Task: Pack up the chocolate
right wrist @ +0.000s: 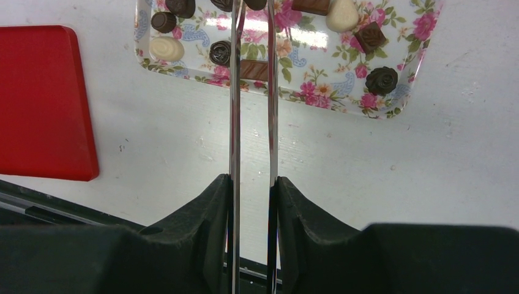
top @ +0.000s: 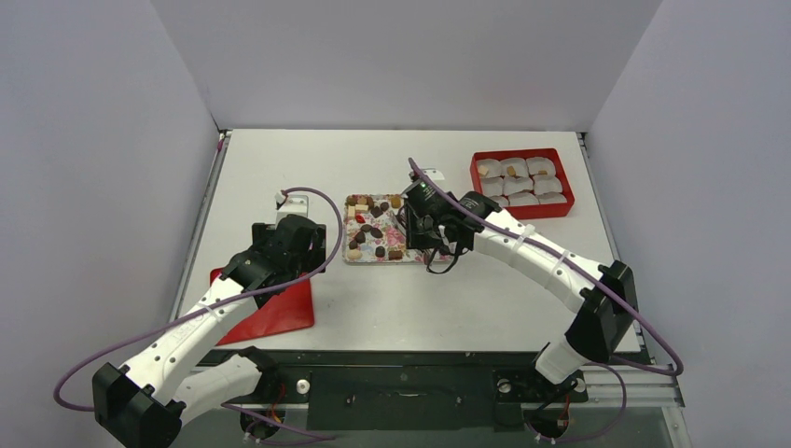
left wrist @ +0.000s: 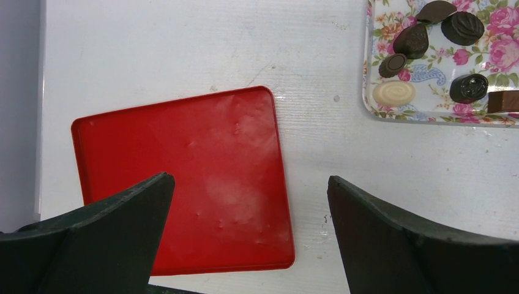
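From above, the chocolate [top: 373, 231] lies scattered on a flowered tray [top: 381, 260] at the middle of the desk [top: 466, 299]. A red box [top: 522, 153] of white paper cups [top: 518, 185] sits by the far right corner, a red lid [top: 280, 315] by the near left edge. The left wrist view shows the left fingers [left wrist: 110, 233] wide apart above that lid. The right wrist view shows the right fingers [right wrist: 202, 226] clamped on metal tongs [right wrist: 235, 122], whose 2 blades reach over the tray's chocolate.

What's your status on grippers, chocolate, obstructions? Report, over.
Left gripper open above red lid. Right gripper shut on tweezers, reaching over tray. Chocolate lying on tray. Nothing blocking.
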Tool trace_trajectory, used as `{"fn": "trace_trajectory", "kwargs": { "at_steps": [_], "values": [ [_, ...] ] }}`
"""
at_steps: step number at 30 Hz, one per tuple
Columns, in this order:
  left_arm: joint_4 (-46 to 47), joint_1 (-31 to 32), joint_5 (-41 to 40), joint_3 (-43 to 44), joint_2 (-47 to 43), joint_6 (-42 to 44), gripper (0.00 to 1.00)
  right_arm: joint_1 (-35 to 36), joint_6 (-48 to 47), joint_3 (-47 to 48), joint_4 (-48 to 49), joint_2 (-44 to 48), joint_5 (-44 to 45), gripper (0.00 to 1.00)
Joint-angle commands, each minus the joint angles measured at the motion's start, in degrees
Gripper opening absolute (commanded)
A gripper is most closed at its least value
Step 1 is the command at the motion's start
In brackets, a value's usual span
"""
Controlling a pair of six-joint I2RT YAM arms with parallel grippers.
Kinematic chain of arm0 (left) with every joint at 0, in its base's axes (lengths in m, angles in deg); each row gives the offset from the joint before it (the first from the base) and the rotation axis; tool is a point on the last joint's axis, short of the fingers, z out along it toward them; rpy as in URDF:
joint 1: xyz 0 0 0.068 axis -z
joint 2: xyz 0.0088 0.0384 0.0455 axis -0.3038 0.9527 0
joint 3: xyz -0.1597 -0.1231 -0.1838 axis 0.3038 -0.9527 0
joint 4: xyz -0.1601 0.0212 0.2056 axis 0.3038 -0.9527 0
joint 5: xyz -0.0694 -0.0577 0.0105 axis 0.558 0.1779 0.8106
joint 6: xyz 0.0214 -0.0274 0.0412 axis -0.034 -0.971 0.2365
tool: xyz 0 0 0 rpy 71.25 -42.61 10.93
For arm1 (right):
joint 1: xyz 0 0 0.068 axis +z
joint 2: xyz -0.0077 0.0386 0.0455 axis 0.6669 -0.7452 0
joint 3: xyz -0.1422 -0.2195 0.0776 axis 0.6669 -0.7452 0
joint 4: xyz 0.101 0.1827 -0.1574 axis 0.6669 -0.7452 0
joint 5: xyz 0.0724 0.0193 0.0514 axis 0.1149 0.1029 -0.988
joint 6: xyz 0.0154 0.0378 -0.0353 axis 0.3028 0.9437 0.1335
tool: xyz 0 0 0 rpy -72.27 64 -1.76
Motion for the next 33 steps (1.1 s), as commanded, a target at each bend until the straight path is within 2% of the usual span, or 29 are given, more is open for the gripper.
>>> {"fn": "trace_trajectory", "kwargs": {
  "at_steps": [1,8,15,24,33],
  "values": [
    [0.9,-0.6,0.4,1.1,-0.7,0.2,0.96,-0.7,0.5,-0.7,0.5,3.0,-0.4,0.24],
    [0.9,-0.9,0.8,1.0,-0.5,0.2,0.96,-2.8,0.3,-1.4,0.8,3.9,-0.7,0.23],
    [1.1,-1.3,1.4,1.0,0.0,0.3,0.96,-9.1,-0.6,-0.7,-0.1,7.3,-1.2,0.23],
    [1.5,-1.7,2.6,1.1,1.9,0.3,0.96,-23.8,-3.3,0.6,-1.9,9.8,-1.9,0.23],
    [2.5,-2.3,3.3,1.1,3.8,0.7,0.96,-35.8,-5.3,4.6,-1.1,4.7,-3.6,0.23]
  ]
}}
